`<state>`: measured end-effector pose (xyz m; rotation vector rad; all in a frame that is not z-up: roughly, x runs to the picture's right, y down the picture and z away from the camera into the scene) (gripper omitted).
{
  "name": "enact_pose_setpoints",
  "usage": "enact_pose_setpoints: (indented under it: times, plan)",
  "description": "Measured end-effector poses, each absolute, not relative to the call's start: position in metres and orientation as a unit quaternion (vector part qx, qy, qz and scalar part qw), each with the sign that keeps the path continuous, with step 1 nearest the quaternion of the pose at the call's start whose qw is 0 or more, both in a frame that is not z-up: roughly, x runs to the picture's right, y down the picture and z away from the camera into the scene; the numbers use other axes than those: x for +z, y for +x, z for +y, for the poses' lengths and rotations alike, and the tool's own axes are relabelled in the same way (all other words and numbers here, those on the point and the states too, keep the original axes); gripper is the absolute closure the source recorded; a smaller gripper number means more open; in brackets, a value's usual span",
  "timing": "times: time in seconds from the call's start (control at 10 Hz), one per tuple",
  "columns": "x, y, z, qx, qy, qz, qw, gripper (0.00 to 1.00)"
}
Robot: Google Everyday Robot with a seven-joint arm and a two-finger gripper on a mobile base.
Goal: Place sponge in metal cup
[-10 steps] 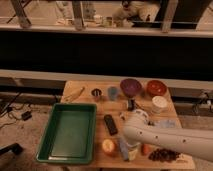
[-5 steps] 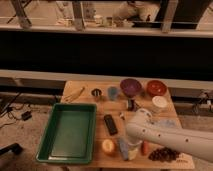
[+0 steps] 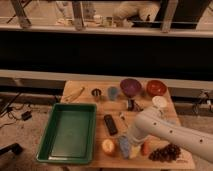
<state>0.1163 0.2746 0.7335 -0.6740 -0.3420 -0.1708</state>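
- Gripper (image 3: 129, 139) is low at the table's (image 3: 75, 89) front edge, arm (image 3: 170, 131) reaching in from the right. It's nearly closed; whether it's holding anything: cannot tell, the wrist hides it.
- Sponge (image 3: 125, 147): probably the pale bluish block right under the gripper, between the orange (image 3: 108, 146) and the red fruit (image 3: 146, 148). Poor view, so not certain.
- Metal cup (image 3: 96, 92) sits upright at the back, just left of the blue-grey cup (image 3: 113, 92), well apart from the sponge.
- Arm posture suggests the pick phase: rising from the table keeps it clear of the neighbouring fruit.
- Judgement: grasp not confirmed and the placing step is not done.
- Next needs more lift, then travel back-left over the black object (image 3: 110, 125), staying clear of the green tray (image 3: 49, 150).
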Motion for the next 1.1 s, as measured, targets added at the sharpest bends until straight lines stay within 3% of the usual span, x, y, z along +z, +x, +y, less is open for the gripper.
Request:
enact_pose_setpoints:
  times: [1.1]
  plan:
    - [0.714,0.085,0.232,-0.067,-0.288,-0.235,0.926,1.00]
